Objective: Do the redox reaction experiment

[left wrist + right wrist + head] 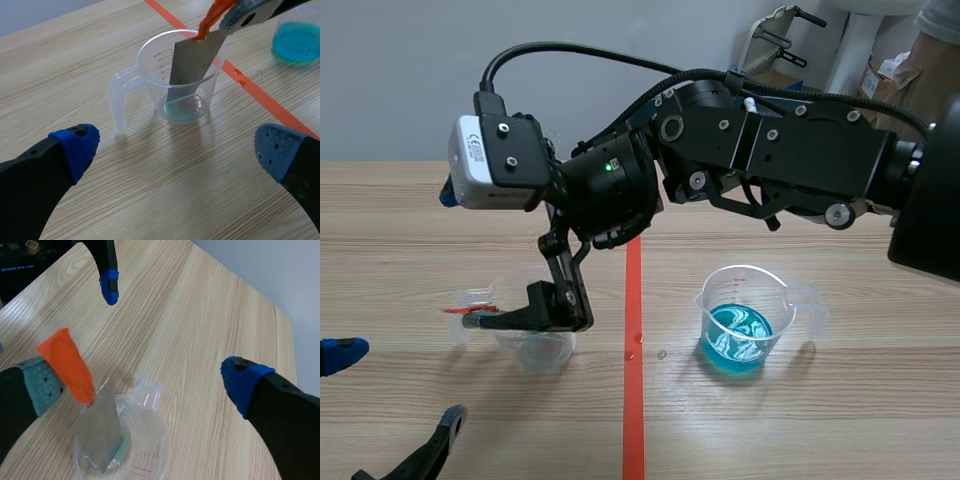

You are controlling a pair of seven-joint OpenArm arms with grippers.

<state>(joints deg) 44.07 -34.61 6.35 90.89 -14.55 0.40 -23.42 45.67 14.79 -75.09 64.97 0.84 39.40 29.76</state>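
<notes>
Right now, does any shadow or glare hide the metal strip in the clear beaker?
Scene view: the right arm, not shadow, blocks most of it. Left wrist view: no glare, metal strip plain inside the clear beaker. Right wrist view: evenly lit, only soft shadows.

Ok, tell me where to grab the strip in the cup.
Take its orange tab, coming from above: the strip leans in the cup, lower end in the liquid, and the tab end sticks out over the rim.
</notes>
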